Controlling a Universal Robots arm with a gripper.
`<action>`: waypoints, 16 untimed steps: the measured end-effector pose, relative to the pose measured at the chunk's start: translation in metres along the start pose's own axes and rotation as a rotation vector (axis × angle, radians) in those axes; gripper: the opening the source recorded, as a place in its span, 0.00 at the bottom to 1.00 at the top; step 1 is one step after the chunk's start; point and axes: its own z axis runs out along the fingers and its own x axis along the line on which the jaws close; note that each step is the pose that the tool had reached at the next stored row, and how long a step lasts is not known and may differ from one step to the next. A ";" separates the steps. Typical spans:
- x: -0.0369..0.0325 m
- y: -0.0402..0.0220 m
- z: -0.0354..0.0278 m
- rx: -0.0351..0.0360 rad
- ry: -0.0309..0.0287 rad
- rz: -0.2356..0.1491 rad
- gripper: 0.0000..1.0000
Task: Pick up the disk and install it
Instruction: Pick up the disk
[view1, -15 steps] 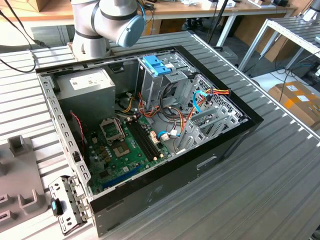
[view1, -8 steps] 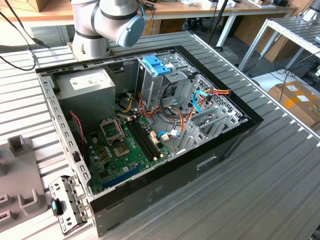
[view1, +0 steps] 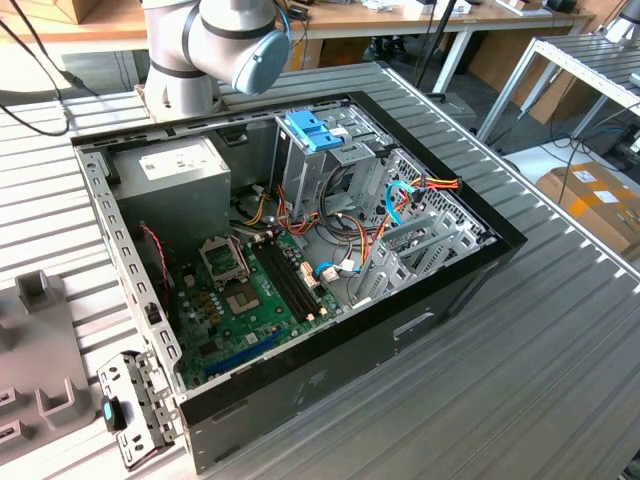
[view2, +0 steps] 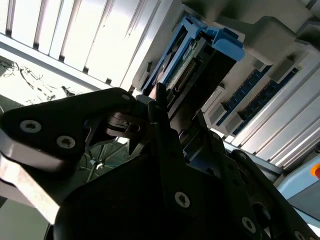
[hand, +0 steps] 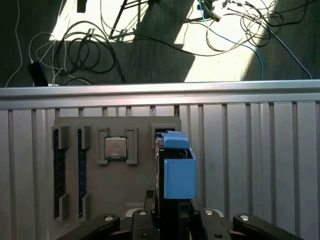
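Gripper (hand: 171, 206) and workpiece in both wrist views, with the surrounding cell in the exterior view. Nearest the cameras, the black fingers (hand: 150, 201) are closed on the disk (hand: 179, 170), one on each flat face, with no gap visible between them and the light-blue carrier frame. The disk is held edge-on and points away from the wrist. In the second wrist view its dark body (view2: 192, 62) shows between the blue rails. Just beyond it lies a grey moulded tray (hand: 130, 185) holding a processor (hand: 115, 148) in a square pocket and two memory modules (hand: 58, 175) standing in slots. A dark recess (hand: 161, 133) opens directly behind the disk; whether the disk's far end touches the tray cannot be told. The tray rests on a slatted aluminium table (hand: 250, 175), past whose edge loose cables (hand: 85, 50) lie on the floor. In the exterior view, a metal bracket (view1: 140, 385) lies nearest, then the open computer case (view1: 330, 370) with its motherboard (view1: 240, 300), power supply (view1: 170, 175) and grey drive cage (view1: 310, 175) topped by a blue latch (view1: 313, 130). The arm (view1: 215, 40) rises behind the case, and a cardboard box (view1: 595, 195) sits at the exterior view's far right.
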 end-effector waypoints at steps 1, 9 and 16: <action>0.0001 0.0001 -0.0039 0.0000 0.0000 0.000 0.35; 0.0006 0.0006 -0.0442 0.0001 0.0000 0.000 0.35; 0.0010 0.0011 -0.0796 0.0001 0.0000 0.000 0.35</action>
